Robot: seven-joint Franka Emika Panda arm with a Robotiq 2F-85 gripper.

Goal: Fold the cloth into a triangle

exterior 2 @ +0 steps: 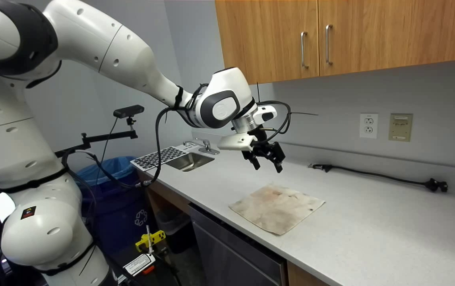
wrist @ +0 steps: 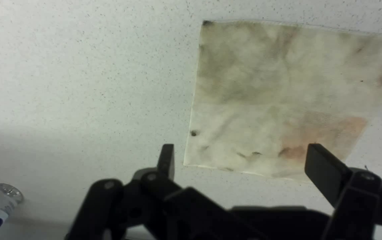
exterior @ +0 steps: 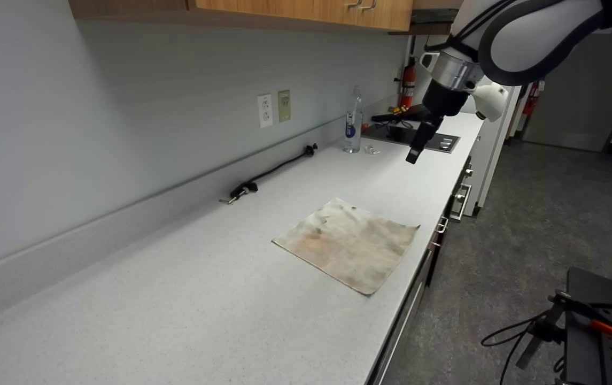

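Observation:
The cloth (exterior: pixel 351 243) is a beige, stained square lying spread flat on the counter, near its front edge. It also shows in an exterior view (exterior 2: pixel 277 208), with slightly wavy edges. In the wrist view the cloth (wrist: pixel 277 83) fills the upper right, and its right corners are cut off or hidden behind a finger. My gripper (exterior 2: pixel 268 167) is above the counter, apart from the cloth. In the wrist view the gripper (wrist: pixel 239 148) has its two black fingers wide apart with nothing between them. It also shows in an exterior view (exterior: pixel 413 156), where only one finger is plain.
A clear bottle (exterior: pixel 354 123) stands near the wall, with a small clear item (exterior: pixel 371 150) beside it. A black clamp arm (exterior: pixel 273 171) lies along the backsplash. A cooktop (exterior: pixel 407 136) and a sink (exterior 2: pixel 189 162) are set in the counter. Wooden cabinets (exterior 2: pixel 269 39) hang above.

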